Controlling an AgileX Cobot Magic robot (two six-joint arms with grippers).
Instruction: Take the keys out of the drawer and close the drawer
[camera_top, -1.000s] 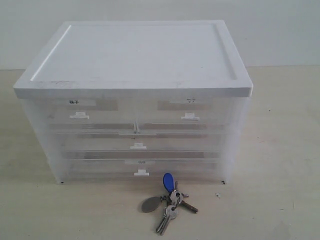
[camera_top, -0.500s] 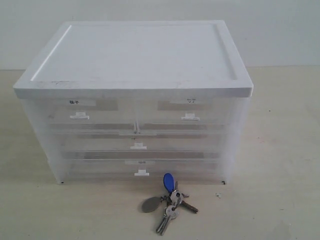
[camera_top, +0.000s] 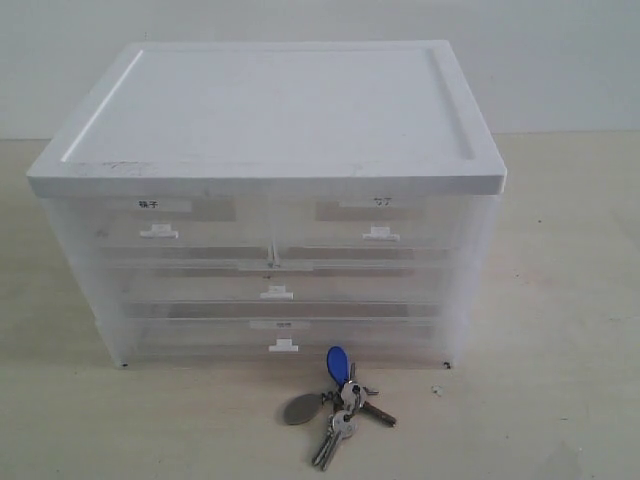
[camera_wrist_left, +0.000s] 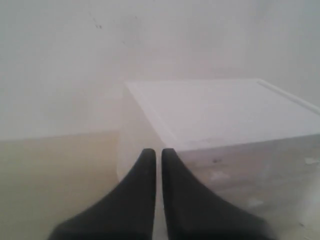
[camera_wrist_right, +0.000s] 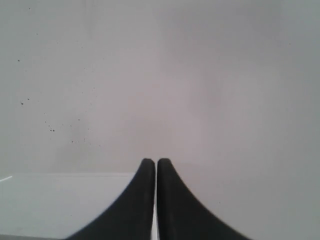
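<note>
The keys (camera_top: 335, 398), with a blue oval fob and a grey oval tag, lie on the table in front of the drawer cabinet, near its bottom edge. The drawer (camera_top: 170, 225) is the upper left half-width one, with a dark-lettered white label and a small white handle. It sits flush with the other fronts. Neither gripper shows in the exterior view. My left gripper (camera_wrist_left: 155, 151) is shut and empty, held off from the cabinet's left front corner. My right gripper (camera_wrist_right: 152, 161) is also shut and empty, facing a pale wall.
The translucent cabinet (camera_top: 270, 110) has a flat white top, another half-width drawer (camera_top: 375, 225) at upper right and two full-width drawers (camera_top: 275, 300) below. Tan table (camera_top: 560, 330) surrounds it. A tiny speck (camera_top: 436, 390) lies right of the keys.
</note>
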